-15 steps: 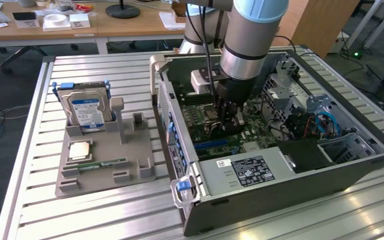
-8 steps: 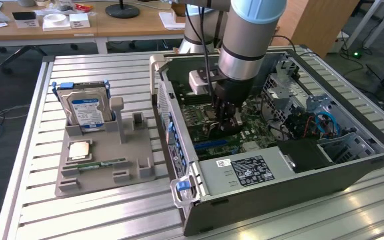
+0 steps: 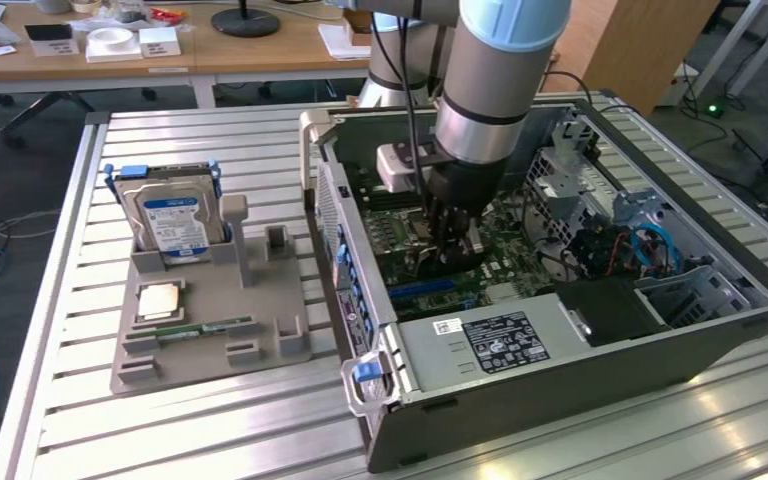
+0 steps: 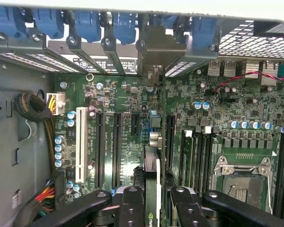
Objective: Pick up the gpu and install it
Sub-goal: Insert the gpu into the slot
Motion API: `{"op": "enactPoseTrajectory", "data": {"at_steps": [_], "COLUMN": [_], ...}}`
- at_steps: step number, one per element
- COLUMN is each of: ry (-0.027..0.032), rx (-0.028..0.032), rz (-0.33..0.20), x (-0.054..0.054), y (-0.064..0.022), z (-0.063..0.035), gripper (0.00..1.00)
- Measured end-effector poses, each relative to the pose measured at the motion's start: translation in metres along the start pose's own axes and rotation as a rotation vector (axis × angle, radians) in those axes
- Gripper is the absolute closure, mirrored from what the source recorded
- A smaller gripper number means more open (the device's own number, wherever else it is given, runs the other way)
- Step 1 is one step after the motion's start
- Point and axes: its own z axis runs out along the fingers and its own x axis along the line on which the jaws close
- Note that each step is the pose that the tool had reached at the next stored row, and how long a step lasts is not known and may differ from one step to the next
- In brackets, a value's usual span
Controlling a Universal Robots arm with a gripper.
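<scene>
Fingers (image 4: 132,208) of the hand (image 4: 156,202) press on the gpu card (image 4: 152,170) from both sides, so the hand is grasping it. In the wrist view we see the card from its thin edge. It stands upright over the green board (image 4: 118,90), among the long black slots (image 4: 117,146). We cannot tell if its lower edge is pushed into a slot. A gray metal plate (image 4: 154,52) in line with the card sits by the row of blue clips (image 4: 87,23) at the wall of the box.

In the exterior view the arm (image 3: 498,90) reaches down into the open computer box (image 3: 558,380), and the hand is low, close to the board. The box lies on its side on the ribbed metal table (image 3: 224,430). Beside it, on the exterior view's left, a gray holder (image 3: 271,300) stands on the table. A hard drive (image 3: 171,220) stands upright in the holder. A square chip (image 3: 160,300) and a small green stick (image 3: 211,327) lie flat on it.
</scene>
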Motion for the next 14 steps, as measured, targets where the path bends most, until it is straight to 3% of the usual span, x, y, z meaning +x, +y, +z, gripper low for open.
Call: {"op": "enactPoseTrajectory", "data": {"at_steps": [14], "ry": [0.0], "rx": [0.0001], "rz": [0.0], "x": [0.0001], "y": [0.0013], "z": [0.0036], "gripper": [0.74]}}
